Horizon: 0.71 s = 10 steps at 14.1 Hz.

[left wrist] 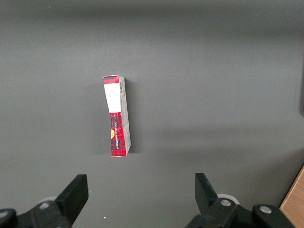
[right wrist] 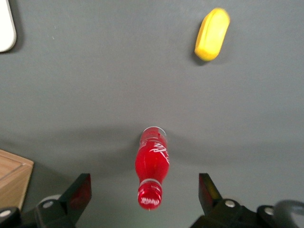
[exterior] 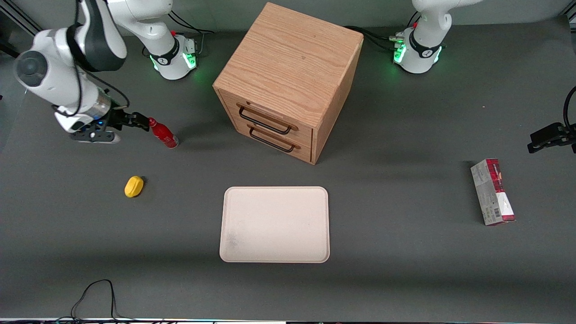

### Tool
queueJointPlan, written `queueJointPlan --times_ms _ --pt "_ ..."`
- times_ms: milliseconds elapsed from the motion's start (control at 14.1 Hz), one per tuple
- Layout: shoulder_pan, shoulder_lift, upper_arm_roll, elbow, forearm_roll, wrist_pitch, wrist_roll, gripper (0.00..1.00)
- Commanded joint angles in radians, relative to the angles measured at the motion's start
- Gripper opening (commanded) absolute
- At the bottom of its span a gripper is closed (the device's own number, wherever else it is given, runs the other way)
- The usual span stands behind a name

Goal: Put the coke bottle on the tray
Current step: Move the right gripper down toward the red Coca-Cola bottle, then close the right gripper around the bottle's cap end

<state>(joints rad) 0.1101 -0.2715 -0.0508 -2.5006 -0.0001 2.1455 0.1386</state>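
Tool: at the working arm's end of the counter, above the bottle; fingers spread wide, holding nothing.
Bottle: red, upright on the counter, farther from the front camera than the tray, well apart from it.
Yellow object: on the counter, nearer the camera than the bottle.
Tray: cream, flat, in front of the cabinet, nothing on it.
Cabinet: wooden, two drawers, both closed.
Carton: red-and-grey, toward the parked arm's end, well apart from the tray.
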Motion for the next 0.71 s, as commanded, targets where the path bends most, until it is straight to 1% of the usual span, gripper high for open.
queueJointPlan --times_ms 0,212,354,566,636 --pt "0.02 -0.06 -0.001 -0.167 0.011 0.17 -0.011 1.0" --pt "0.029 -0.054 -0.001 -0.225 0.006 0.229 -0.013 1.0" --pt "0.031 -0.054 -0.001 -0.241 -0.02 0.229 -0.011 1.0" --pt "0.031 -0.054 -0.001 -0.253 -0.034 0.229 -0.013 0.99" --pt "0.031 -0.049 -0.001 -0.253 -0.043 0.229 -0.011 0.91"
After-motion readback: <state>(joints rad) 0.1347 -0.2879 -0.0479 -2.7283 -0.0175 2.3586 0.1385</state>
